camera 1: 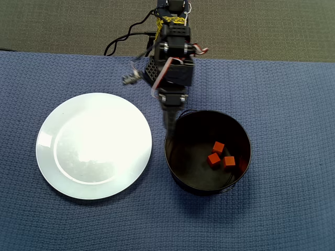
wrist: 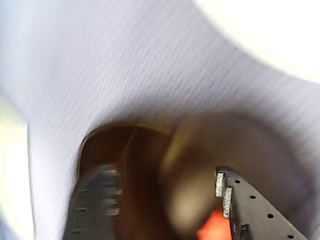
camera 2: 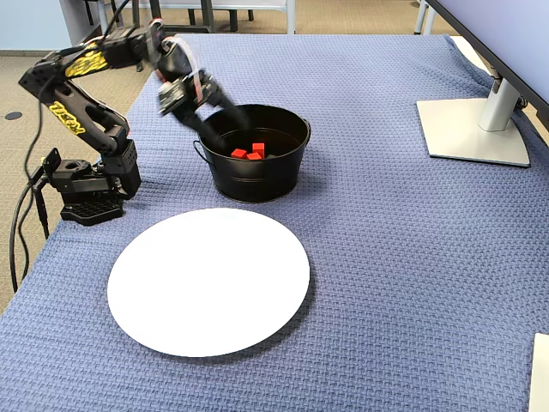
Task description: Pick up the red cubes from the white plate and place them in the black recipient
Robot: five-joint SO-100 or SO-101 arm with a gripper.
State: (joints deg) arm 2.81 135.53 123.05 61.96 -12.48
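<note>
Three red cubes [camera 1: 219, 147] [camera 1: 213, 159] [camera 1: 229, 161] lie close together on the floor of the black recipient [camera 1: 180, 175], toward its right side in the overhead view. They also show in the fixed view as red cubes [camera 2: 249, 153] inside the recipient [camera 2: 257, 182]. The white plate [camera 1: 94, 145] [camera 2: 208, 281] is bare. My gripper [camera 1: 170, 124] [camera 2: 210, 129] hovers at the recipient's rim on the arm's side. The blurred wrist view shows the gripper [wrist: 165, 197] open with nothing between its fingers, and a red cube [wrist: 215, 227] below.
A blue woven cloth [camera 1: 293, 104] covers the table. The arm's base [camera 2: 86, 193] stands at the left in the fixed view, with cables [camera 1: 125, 39] trailing behind. A monitor stand [camera 2: 476, 129] sits at the right. The cloth's edge runs along the top of the overhead view.
</note>
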